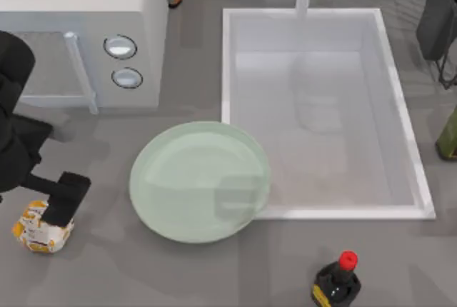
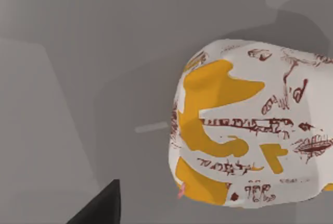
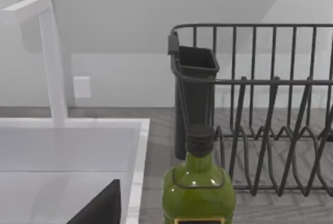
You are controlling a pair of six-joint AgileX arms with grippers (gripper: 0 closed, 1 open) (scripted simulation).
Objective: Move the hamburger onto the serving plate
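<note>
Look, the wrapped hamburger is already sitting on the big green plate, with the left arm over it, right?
Not quite. The top view shows the hamburger on the table, left of the serving plate and apart from it. The left end effector is over it.

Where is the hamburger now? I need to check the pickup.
In the top view the hamburger sits on the table's near left corner, left of the plate, directly under the left end effector.

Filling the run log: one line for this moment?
left gripper: over hamburger, top view's lower left | serving plate: bare | hamburger: on table | right arm: out of the top view
</note>
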